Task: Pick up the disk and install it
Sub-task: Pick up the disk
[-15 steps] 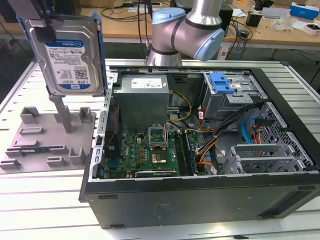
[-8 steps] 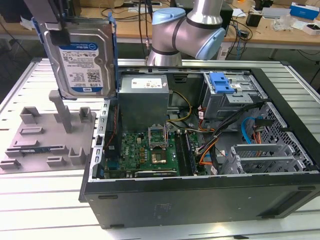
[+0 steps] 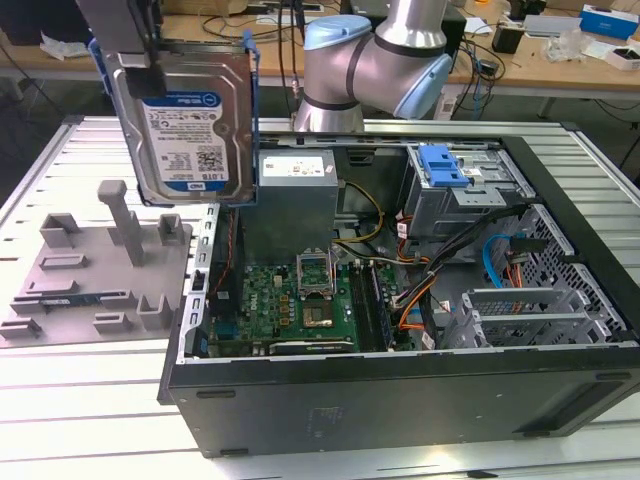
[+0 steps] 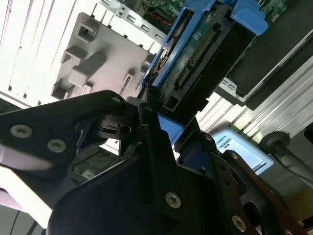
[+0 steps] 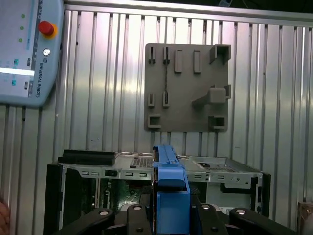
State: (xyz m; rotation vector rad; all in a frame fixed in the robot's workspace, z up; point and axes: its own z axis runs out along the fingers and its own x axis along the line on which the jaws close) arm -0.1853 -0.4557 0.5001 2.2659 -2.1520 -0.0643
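Note:
The disk [image 3: 185,130] is a silver hard drive with a white-and-blue label in a blue carrier bracket. It hangs upright in the air at the exterior view's left, above the gap between the grey fixture plate [image 3: 90,270] and the open computer case [image 3: 400,390]. My gripper [image 3: 148,68] holds its top edge. In the second wrist view the disk's connector end [image 4: 195,54] sticks out past my black fingers [image 4: 146,132]. The first wrist view looks along the blue carrier edge [image 5: 170,186], with the case below it.
Inside the case a grey metal drive cage with a blue latch [image 3: 445,165] sits at the back right. The motherboard [image 3: 300,300], cables and power supply [image 3: 295,195] fill the rest. A teach pendant [image 5: 24,49] lies on the ribbed table. The arm's base [image 3: 365,65] stands behind the case.

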